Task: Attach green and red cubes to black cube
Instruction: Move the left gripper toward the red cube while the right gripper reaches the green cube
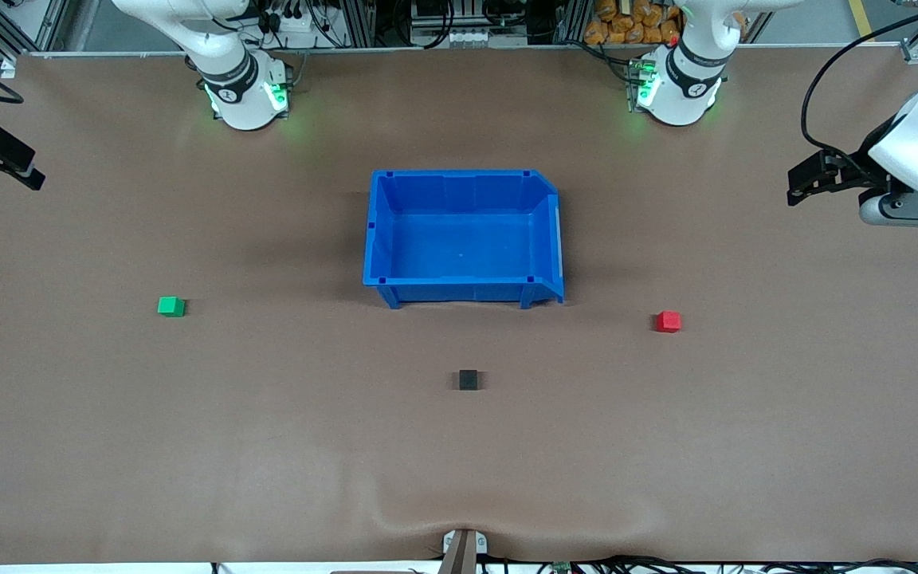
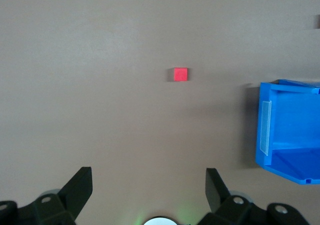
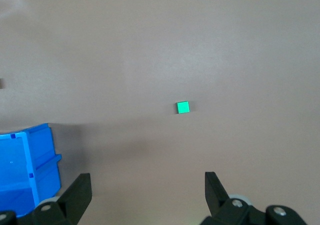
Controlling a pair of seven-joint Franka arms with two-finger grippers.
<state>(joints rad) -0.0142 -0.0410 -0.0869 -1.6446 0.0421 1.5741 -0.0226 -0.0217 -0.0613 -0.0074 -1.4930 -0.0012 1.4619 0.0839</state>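
With both grippers spread and raised, the left gripper (image 1: 806, 185) over the worktop's (image 1: 268, 446) left-arm end and the right gripper (image 1: 5, 159) over its right-arm end, you find the green cube (image 1: 171, 306) at 9 o'clock and the red cube (image 1: 668, 321) at 3 o'clock of the black cube (image 1: 468, 379), one per arm.

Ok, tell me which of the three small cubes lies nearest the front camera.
The black cube: it lies lower in the front view than the green cube and red cube.

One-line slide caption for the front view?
Green cube, black cube and red cube lie apart near the blue bin; both open grippers wait raised.
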